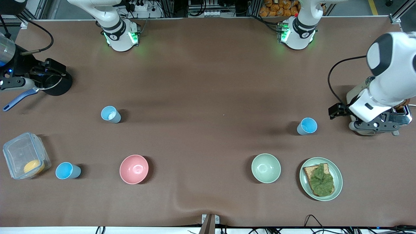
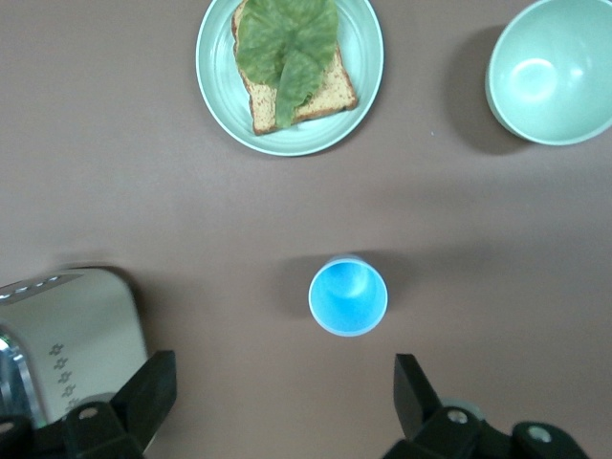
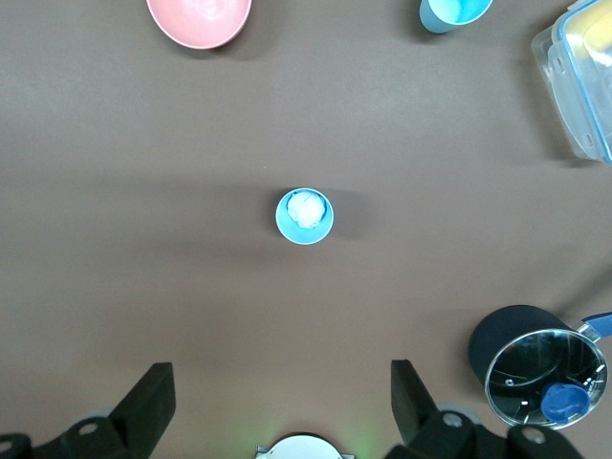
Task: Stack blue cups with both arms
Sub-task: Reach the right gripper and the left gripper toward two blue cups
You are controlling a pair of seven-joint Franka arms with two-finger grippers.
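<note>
The brown tabletop [image 1: 208, 81] has a matte, cloth-like skin with a slight wrinkle at its edge nearest the front camera, and a wide bare stretch runs down its middle between the two arms' bases.

Take the pink bowl [image 1: 134, 169] as the marker: round, smooth and glossy. The left hand [image 2: 282, 402], fingers spread wide, hangs at the left arm's end of the tabletop beside a shiny metal toaster [image 1: 401, 113]. The right hand [image 3: 282, 406], fingers also spread wide, hangs at the right arm's end, over the table near a black saucepan [image 1: 58, 83] with a blue handle.

A pale green plate [image 1: 321, 178] with toast under a crinkled leaf lies well toward the left arm's end from the pink bowl; a matching green bowl [image 1: 266, 168] sits between them. A clear plastic box [image 1: 24, 156] holding something yellow stands toward the right arm's end.

Three small tapered blue cups stand well apart:
- the paler cup [image 1: 110, 114], whitish inside, is farther from the front camera than the pink bowl, with open room all round;
- a brighter cup [image 1: 67, 170] stands between the pink bowl and the box;
- the third cup [image 1: 306, 126] stands near the left hand.
</note>
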